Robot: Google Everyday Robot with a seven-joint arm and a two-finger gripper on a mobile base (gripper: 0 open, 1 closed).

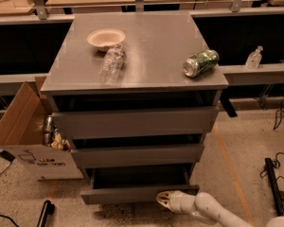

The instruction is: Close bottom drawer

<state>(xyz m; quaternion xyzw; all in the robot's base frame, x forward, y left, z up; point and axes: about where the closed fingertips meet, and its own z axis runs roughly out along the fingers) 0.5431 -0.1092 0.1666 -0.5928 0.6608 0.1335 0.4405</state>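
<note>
The bottom drawer (128,193) of the grey cabinet (142,122) stands a little way out, and only a narrow strip of its inside shows. Its plain flat front faces me near the floor. My gripper (163,199), white, at the end of the white arm (213,211), reaches in from the lower right. It sits against the right part of the drawer front, at its lower edge. The two upper drawers (135,121) sit slightly out of the cabinet as well.
On the cabinet top lie a paper bowl (106,38), a clear plastic bottle (112,63) and a green can (200,63). An open cardboard box (23,141) of cans stands at the left. Cables and a black stand (274,183) lie on the floor at the right.
</note>
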